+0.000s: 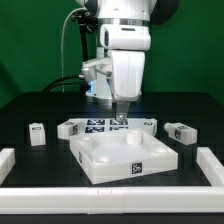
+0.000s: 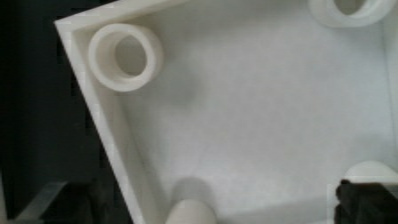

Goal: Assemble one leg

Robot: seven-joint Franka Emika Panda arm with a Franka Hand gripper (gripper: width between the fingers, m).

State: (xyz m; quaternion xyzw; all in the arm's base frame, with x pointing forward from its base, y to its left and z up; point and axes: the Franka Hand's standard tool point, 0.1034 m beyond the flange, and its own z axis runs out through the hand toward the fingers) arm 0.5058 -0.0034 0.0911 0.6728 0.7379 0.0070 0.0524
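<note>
The large white square panel (image 1: pixel 120 158) lies mid-table, and in the wrist view (image 2: pixel 249 110) its round corner sockets (image 2: pixel 125 55) show. My gripper (image 1: pixel 120 117) hangs over the panel's far corner. In the wrist view one of the panel's round corner sockets shows between my fingertips (image 2: pixel 365 198). The jaws are wide apart and clear of it, so my gripper (image 2: pixel 205 208) is open. Two loose legs with marker tags lie on the table: one at the exterior view's left (image 1: pixel 38 133), one at its right (image 1: pixel 180 132).
The marker board (image 1: pixel 95 126) lies behind the panel. Long white border rails run along the front (image 1: pixel 110 200), the left (image 1: pixel 8 162) and the right (image 1: pixel 212 165). Two more small white tagged parts (image 1: pixel 150 123) sit beside the marker board.
</note>
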